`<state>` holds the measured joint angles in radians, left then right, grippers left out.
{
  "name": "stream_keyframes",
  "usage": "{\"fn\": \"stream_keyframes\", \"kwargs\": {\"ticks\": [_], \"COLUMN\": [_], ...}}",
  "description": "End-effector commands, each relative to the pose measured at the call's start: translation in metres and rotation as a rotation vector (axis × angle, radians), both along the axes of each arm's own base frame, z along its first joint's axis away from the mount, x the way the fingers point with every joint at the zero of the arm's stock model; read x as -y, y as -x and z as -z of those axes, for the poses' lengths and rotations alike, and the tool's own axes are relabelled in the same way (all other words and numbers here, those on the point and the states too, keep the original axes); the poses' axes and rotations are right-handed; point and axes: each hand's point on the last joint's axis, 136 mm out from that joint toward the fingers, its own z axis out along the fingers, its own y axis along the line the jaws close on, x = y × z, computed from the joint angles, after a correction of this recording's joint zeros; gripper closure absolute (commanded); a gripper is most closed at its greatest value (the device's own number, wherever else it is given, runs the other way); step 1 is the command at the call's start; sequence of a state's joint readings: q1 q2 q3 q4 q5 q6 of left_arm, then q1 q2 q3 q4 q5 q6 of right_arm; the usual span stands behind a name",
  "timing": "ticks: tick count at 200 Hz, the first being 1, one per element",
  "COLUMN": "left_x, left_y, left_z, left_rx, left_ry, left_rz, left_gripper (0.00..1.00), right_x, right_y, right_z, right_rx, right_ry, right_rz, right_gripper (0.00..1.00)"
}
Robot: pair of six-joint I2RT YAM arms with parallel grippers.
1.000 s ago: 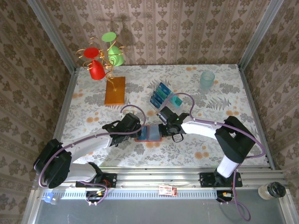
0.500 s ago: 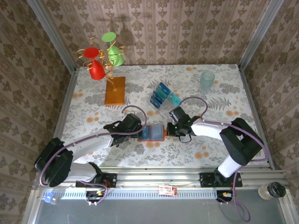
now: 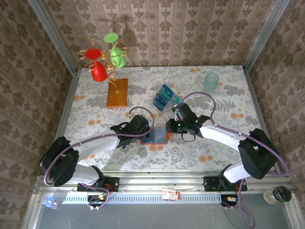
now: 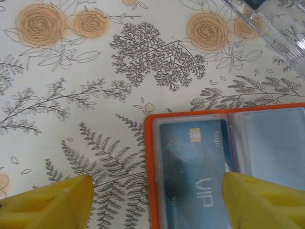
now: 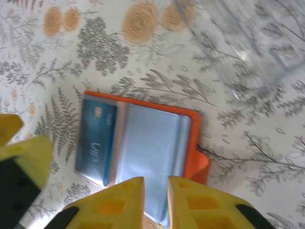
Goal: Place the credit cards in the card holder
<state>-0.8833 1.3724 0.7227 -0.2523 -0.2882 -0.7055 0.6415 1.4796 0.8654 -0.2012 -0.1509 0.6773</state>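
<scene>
The orange card holder (image 3: 155,136) lies open on the table, clear sleeves up. One blue VIP credit card (image 4: 195,171) sits in its left sleeve (image 5: 95,138); the right sleeve (image 5: 152,152) looks empty. Several more blue and teal cards (image 3: 163,97) stand in a clear rack behind it. My left gripper (image 4: 157,202) is open, low over the holder's left edge (image 3: 143,130), one finger over the table and one over the card. My right gripper (image 5: 156,202) hangs above the holder's right half (image 3: 170,126), its jaws almost together with nothing between them.
The clear card rack (image 5: 238,47) stands just beyond the holder. An orange-brown board (image 3: 117,92) with a wire stand (image 3: 106,59) of red and green cups is at back left. A pale green cup (image 3: 211,82) is at back right.
The right gripper has lifted off the holder's right edge and drawn back and up. The left gripper has slid right, and the holder has shifted slightly right with it.
</scene>
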Motion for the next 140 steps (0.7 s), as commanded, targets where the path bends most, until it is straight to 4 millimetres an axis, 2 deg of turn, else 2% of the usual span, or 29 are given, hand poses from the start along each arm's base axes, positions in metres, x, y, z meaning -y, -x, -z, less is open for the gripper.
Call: {"fn": "stream_keyframes", "kwargs": {"ticks": [1, 37, 79, 140], "left_x": [0.014, 0.022, 0.026, 0.033], "left_y": [-0.001, 0.006, 0.008, 0.007], "left_z": [-0.002, 0.006, 0.010, 0.011], "left_rx": [-0.002, -0.018, -0.019, -0.014], "left_ry": [0.030, 0.017, 0.009, 0.015], "left_rz": [0.004, 0.020, 0.028, 0.048], "left_gripper": [0.27, 0.27, 0.27, 0.27], "right_x": [-0.014, -0.029, -0.024, -0.017], "right_y": [-0.001, -0.007, -0.010, -0.007], "right_z": [0.005, 0.028, 0.051, 0.067], "right_rx": [-0.027, -0.071, -0.104, -0.131], "right_ry": [0.028, 0.070, 0.132, 0.145], "right_rz": [-0.045, -0.082, -0.093, -0.090], "right_gripper": [0.85, 0.93, 0.99, 1.00]}}
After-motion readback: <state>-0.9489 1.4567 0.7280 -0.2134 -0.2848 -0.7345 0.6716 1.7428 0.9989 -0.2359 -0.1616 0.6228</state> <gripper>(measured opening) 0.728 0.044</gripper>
